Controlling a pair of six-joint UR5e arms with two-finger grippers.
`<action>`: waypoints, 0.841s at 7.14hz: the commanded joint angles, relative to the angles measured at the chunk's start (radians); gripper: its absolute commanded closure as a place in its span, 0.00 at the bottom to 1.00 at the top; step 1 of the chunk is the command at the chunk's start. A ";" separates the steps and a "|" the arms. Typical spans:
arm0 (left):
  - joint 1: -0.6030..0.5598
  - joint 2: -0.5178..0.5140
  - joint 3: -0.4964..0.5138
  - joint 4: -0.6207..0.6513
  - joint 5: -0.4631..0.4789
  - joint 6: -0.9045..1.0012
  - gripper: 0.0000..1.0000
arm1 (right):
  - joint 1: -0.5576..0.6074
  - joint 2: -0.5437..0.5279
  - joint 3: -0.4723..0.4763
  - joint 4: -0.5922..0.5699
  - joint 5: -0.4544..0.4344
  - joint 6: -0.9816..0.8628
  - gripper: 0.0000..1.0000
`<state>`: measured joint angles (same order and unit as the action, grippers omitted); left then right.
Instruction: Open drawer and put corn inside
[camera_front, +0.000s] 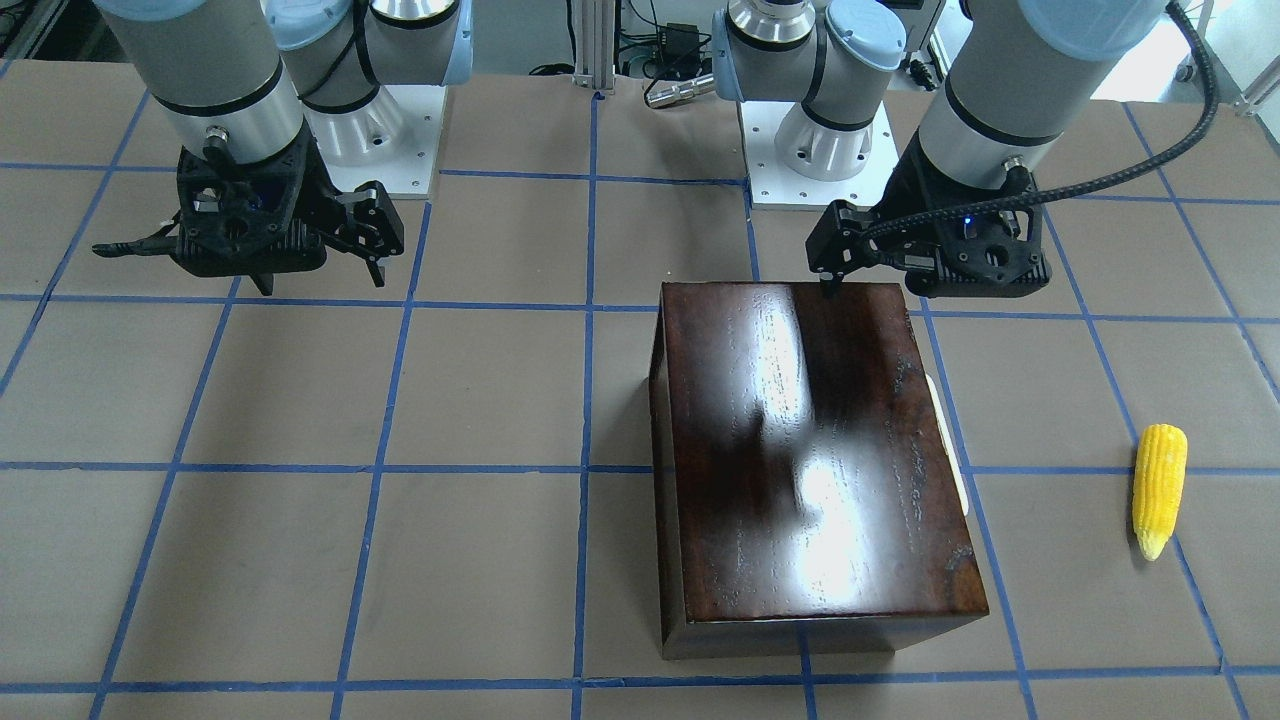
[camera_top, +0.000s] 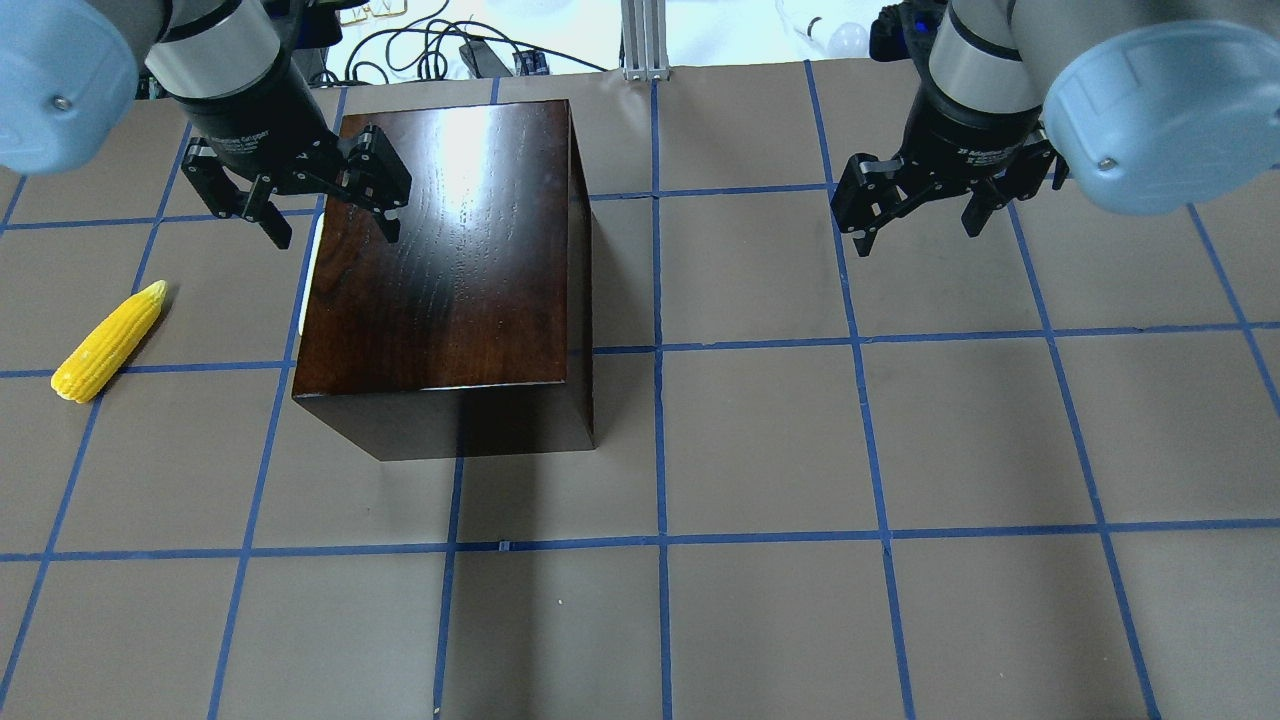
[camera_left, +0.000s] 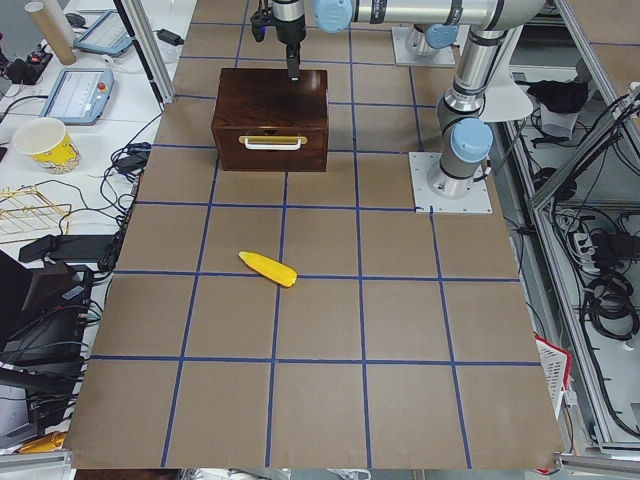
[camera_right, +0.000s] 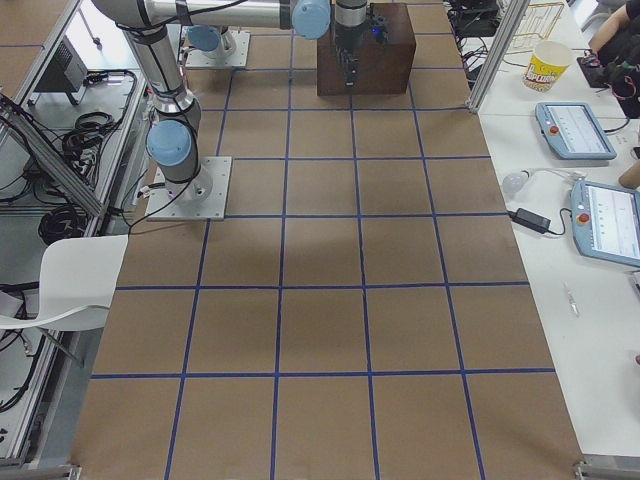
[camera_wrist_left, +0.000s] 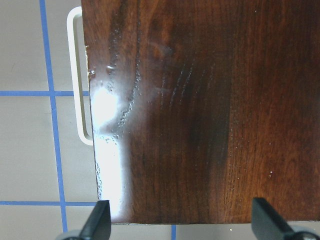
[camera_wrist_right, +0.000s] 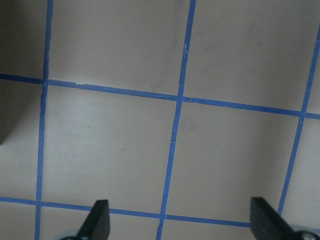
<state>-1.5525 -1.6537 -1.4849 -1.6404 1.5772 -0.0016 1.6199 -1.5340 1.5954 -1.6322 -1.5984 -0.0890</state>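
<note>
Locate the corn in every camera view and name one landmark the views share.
Exterior front-facing: corn near the right edge.
Overhead exterior: far left, left of the box.
Exterior left: centre, in front of the box's white handle.
Exterior right: not in it.
Left wrist-mounted: not in it.
Right wrist-mounted: not in it.
Landmark: the dark box; the corn lies off its handle side.

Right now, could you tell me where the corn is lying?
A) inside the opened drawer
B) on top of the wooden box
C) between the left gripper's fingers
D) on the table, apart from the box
D: the corn lies flat on the table, clear of the wooden box, on the side that the shut drawer faces.
</note>
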 joint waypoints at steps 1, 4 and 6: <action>0.000 0.000 0.000 0.001 0.000 0.000 0.00 | -0.002 0.000 0.000 0.000 0.000 0.000 0.00; 0.005 0.006 0.000 0.002 -0.002 -0.001 0.00 | 0.002 0.000 0.000 0.000 0.000 0.000 0.00; 0.005 0.012 0.000 0.010 -0.006 -0.001 0.00 | 0.002 0.000 0.000 0.000 0.000 0.000 0.00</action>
<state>-1.5484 -1.6468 -1.4844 -1.6348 1.5713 -0.0025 1.6197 -1.5340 1.5954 -1.6321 -1.5984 -0.0890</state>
